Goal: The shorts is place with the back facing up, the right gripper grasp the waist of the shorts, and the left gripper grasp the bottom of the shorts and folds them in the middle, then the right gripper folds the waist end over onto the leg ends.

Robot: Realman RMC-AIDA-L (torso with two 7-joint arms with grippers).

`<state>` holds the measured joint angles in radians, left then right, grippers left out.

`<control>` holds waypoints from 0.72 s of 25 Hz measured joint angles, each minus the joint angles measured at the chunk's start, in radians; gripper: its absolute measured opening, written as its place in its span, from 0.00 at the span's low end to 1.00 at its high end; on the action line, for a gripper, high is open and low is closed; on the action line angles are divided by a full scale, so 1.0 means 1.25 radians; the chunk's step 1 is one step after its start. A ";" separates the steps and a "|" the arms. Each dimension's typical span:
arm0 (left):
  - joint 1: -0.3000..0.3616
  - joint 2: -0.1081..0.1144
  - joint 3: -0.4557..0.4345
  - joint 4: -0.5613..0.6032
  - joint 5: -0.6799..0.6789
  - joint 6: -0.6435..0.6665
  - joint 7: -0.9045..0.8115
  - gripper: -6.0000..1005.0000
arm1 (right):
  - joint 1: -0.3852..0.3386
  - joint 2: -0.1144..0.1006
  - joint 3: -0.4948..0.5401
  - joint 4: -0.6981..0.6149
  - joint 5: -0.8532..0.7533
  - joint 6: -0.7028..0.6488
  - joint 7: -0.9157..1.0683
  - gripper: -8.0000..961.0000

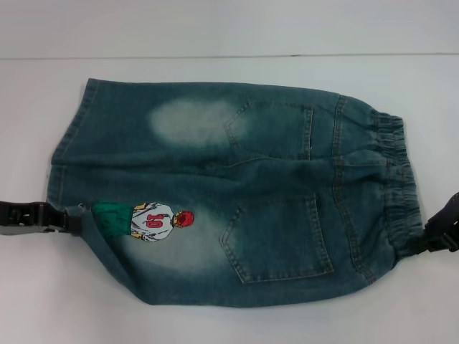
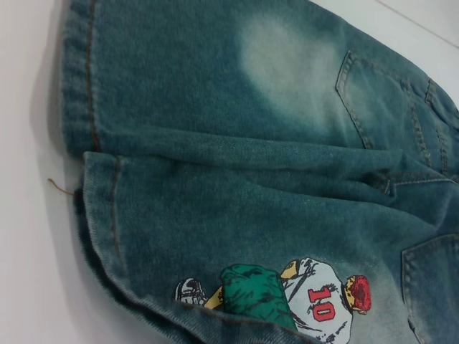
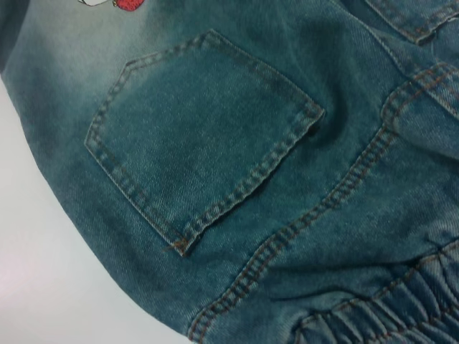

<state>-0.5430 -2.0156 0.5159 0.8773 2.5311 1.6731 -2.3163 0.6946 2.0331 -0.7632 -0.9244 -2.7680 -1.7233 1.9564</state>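
Note:
The shorts (image 1: 237,186) lie back side up on the white table, with both back pockets and the number 10 cartoon (image 1: 154,220) showing. The leg hems (image 1: 61,165) point left and the ruffled waist (image 1: 398,179) points right. My left gripper (image 1: 72,221) is at the near leg's hem corner, shut on it, and the denim puckers there. My right gripper (image 1: 423,245) is closing on the near corner of the waist. The near edge sags in a curve between the two grippers. The left wrist view shows the hems (image 2: 93,215), the right wrist view a pocket (image 3: 201,136) and the waistband (image 3: 387,315).
The white table (image 1: 229,36) extends behind the shorts, and its far edge runs along the top of the head view. Bare table (image 1: 57,301) also lies in front of the shorts.

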 joint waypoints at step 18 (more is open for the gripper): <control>0.008 0.016 -0.088 -0.010 -0.081 -0.015 0.006 0.06 | -0.083 -0.046 0.127 0.011 0.171 -0.009 -0.032 0.06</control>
<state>-0.5328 -1.9957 0.4063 0.8642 2.4294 1.6546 -2.3083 0.5909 1.9759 -0.6044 -0.9102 -2.5542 -1.7351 1.9163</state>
